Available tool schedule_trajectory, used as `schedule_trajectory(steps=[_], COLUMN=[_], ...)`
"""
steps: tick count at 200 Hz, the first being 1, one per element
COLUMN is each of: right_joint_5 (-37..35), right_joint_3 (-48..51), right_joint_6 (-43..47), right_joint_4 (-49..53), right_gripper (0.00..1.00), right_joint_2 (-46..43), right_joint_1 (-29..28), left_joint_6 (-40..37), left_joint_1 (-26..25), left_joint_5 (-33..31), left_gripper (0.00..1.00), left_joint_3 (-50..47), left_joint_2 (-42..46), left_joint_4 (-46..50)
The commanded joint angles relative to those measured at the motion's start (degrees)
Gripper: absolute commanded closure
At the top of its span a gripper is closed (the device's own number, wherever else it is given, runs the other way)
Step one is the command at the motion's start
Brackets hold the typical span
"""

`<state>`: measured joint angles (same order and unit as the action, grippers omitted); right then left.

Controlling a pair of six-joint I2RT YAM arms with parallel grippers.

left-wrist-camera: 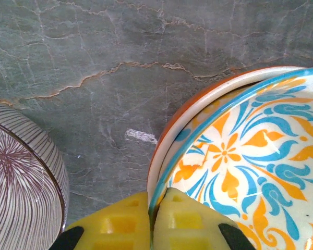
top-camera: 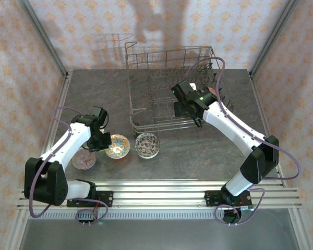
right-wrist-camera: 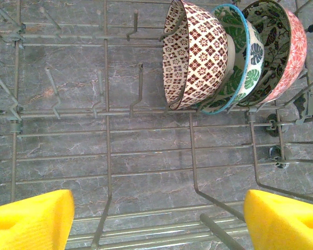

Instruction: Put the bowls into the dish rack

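Three bowls point(right-wrist-camera: 244, 67) racked; left tool point(left-wrist-camera: 155, 211) clamps orange bowl point(left-wrist-camera: 235, 151).

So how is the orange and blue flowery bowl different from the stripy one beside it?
The flowery bowl has orange and blue petals; the stripy bowl has thin dark lines fanning from its middle. The left gripper pinches the flowery bowl's rim; the stripy bowl is not gripped. Both are round, but only the stripy one sits on the table.
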<state>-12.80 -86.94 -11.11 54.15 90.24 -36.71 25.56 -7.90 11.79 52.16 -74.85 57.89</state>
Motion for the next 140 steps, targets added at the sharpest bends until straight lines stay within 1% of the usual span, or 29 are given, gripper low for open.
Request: schedule_trajectory(steps=[1, 21, 80, 140], right_joint_5=[-0.52, -0.64, -2.05, -2.41], right_joint_3=[0.89, 0.85, 0.13, -1.48], right_joint_6=[1.0, 1.21, 1.96, 3.33], right_joint_4=[2.29, 2.2, 2.32, 2.98], right_gripper=[0.16, 0.16, 0.15, 0.15], right_joint_2=[-0.51, -0.57, -0.22, 0.6], right_joint_1=[-0.64, -0.67, -0.67, -0.64], left_joint_6=[1.04, 1.63, 4.88, 5.46], left_joint_1=[-0.45, -0.52, -0.47, -0.51], left_joint_5=[-1.34, -1.09, 0.31, 2.81], left_gripper=[0.98, 1.0, 1.0, 1.0], left_joint_3=[-0.41, -0.46, 1.52, 3.73], left_joint_2=[1.14, 2.03, 5.96, 7.61], left_joint_4=[2.19, 2.1, 1.68, 0.71])
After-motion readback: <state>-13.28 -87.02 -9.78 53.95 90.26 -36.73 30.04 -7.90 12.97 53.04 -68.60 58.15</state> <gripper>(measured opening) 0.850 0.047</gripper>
